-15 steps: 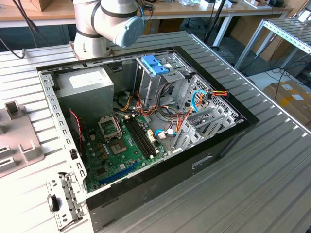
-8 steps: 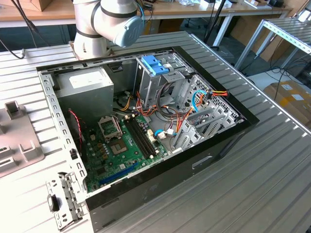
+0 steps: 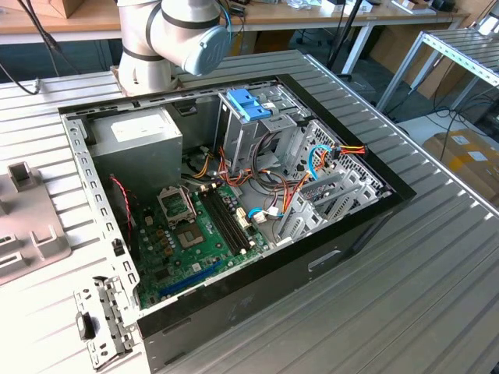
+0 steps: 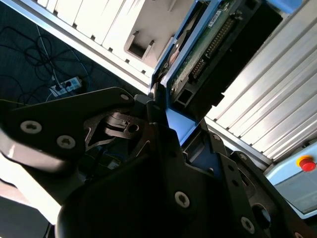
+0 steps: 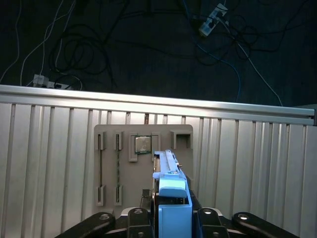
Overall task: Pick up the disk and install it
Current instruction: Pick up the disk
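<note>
The disk (image 5: 167, 171) is a flat dark drive in bright blue rails, seen edge-on in the first wrist view with its blue tab end (image 5: 174, 208) nearest the camera. My gripper (image 5: 173, 220) is shut on it, with a black finger on either side of the tab. The second wrist view shows the disk's green circuit-board face (image 4: 208, 44) and a blue rail (image 4: 181, 124) held between the gripper's (image 4: 173, 126) dark fingers. The disk hangs above a grey slotted holder plate (image 5: 111, 163) on the ribbed table.
The open computer case (image 3: 394, 199) lies on the table with motherboard (image 3: 195, 234), grey power supply box (image 3: 136, 140) and a drive cage topped by a paler blue latch (image 3: 248, 104). The arm's base (image 3: 168, 35) stands behind the case. A red button (image 4: 306, 162) sits off the table.
</note>
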You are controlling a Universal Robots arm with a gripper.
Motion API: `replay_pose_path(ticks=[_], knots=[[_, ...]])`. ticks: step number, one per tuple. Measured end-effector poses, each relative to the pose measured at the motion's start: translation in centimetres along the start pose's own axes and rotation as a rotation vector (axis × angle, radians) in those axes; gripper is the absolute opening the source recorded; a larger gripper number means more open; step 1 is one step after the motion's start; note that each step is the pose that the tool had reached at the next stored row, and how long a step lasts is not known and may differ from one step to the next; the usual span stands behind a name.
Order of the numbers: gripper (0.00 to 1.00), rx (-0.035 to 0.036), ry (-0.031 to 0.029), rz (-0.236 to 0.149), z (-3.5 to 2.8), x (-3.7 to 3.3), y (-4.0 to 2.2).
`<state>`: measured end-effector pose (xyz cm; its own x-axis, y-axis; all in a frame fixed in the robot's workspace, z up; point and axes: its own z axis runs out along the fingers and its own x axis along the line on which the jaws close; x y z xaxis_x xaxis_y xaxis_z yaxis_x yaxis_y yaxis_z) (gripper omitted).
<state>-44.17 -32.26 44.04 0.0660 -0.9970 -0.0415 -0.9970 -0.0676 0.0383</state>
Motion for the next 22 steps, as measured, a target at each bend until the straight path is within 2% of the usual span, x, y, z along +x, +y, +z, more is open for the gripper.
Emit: replay_pose_path(ticks=[2, 4, 6, 22], knots=[[0.37, 0.0, 0.0, 0.0, -0.11, 0.0, 0.01], [0.37, 0.0, 0.0, 0.0, -0.69, -0.03, 0.03], [0.37, 0.0, 0.0, 0.0, -0.87, -0.04, 0.03], [0.37, -0.0001, 0.0, 0.0, -1.79, -0.07, 0.07]])
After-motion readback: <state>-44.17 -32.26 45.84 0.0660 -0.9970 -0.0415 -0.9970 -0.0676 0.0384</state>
